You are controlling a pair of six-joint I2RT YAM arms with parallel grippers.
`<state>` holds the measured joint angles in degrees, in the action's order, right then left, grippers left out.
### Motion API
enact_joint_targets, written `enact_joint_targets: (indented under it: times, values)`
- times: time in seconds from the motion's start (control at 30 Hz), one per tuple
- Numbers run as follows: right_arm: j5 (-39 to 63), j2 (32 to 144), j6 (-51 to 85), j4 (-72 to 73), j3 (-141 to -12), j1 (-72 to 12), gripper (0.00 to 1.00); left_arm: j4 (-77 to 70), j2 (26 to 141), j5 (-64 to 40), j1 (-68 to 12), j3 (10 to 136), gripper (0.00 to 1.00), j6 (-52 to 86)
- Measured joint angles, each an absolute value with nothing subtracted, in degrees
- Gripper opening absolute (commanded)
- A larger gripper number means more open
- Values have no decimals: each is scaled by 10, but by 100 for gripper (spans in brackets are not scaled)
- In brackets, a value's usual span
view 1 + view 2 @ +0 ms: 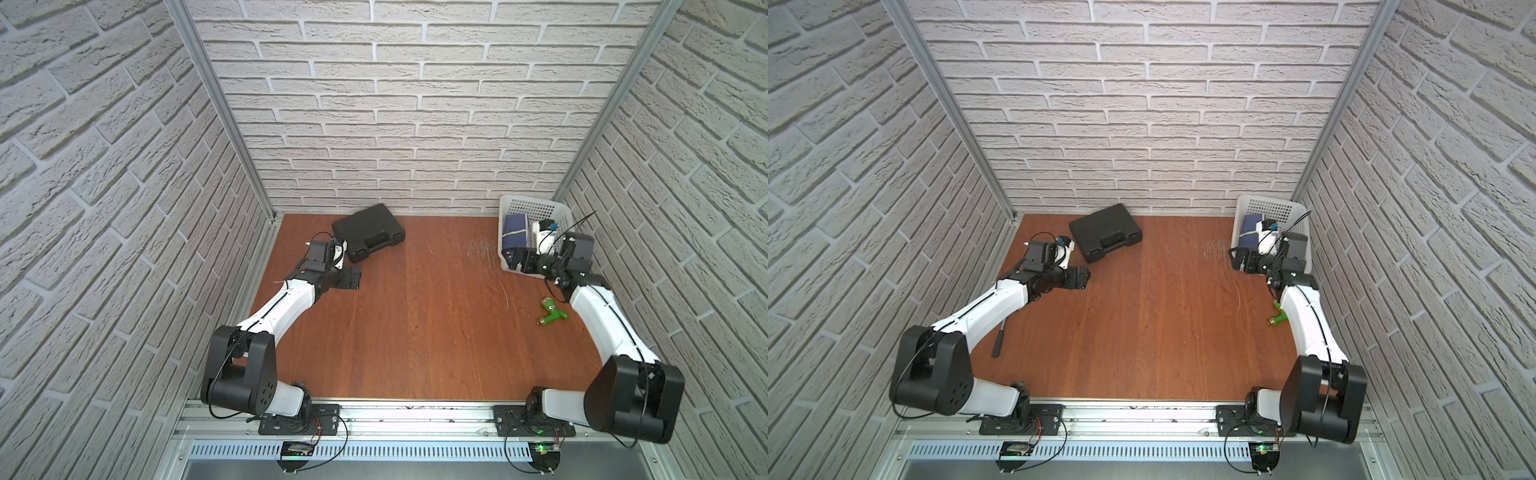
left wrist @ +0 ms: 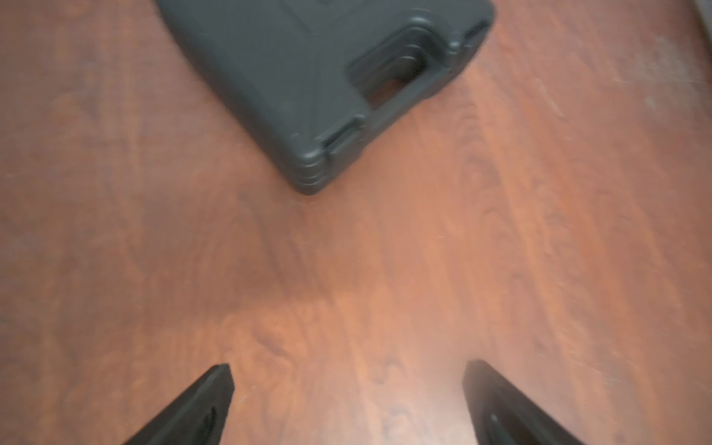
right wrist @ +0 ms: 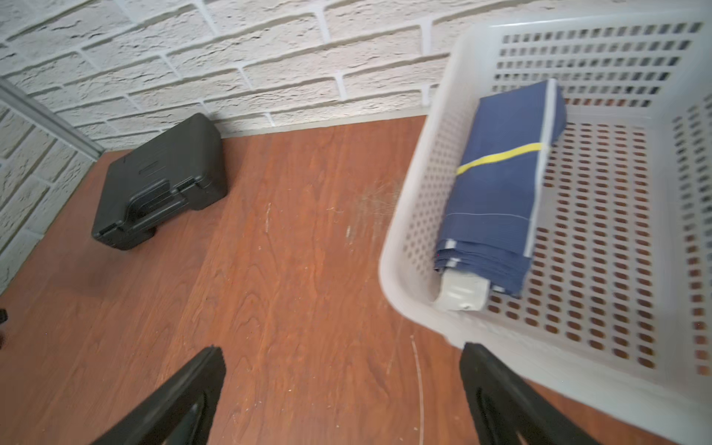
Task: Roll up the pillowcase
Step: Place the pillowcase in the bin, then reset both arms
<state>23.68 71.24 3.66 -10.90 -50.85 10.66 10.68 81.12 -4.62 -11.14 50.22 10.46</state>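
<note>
The pillowcase [image 3: 497, 185] is a flat, folded blue bundle with one yellow stripe across it. It lies inside the white basket [image 3: 420, 200] along one wall, and it also shows in both top views [image 1: 514, 232] [image 1: 1250, 226]. A pale piece sticks out of the bundle's near end. My right gripper [image 3: 343, 354] hangs open just outside the basket's near corner [image 1: 515, 259], with nothing between its fingers. Far to the left, my left gripper [image 2: 346, 370] is open over bare wood [image 1: 349, 279], a short way in front of the black case.
A shut black plastic case [image 1: 368, 232] [image 2: 327, 77] lies at the back left near the wall. A green toy [image 1: 552, 313] sits on the table beside my right forearm. A dark-handled tool [image 1: 998, 340] lies under my left arm. Brick walls close in three sides.
</note>
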Motion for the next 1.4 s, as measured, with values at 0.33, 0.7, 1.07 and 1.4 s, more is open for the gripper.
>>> enact_joint_targets:
  times: [0.33, 0.7, 1.07, 1.4]
  values:
    - [96, 648, 34, 94, -266, 54, 99, -33, 741, 55, -70, 356, 98, 53]
    - [45, 734, 9, 271, -252, 43, 100, -91, 678, 91, -44, 275, 99, 12]
    - [-22, 747, 27, 169, -363, 42, 99, -119, 693, 70, -31, 267, 99, 11]
    - [55, 915, 131, 111, -618, 144, 98, -116, 742, 46, -30, 308, 98, 8]
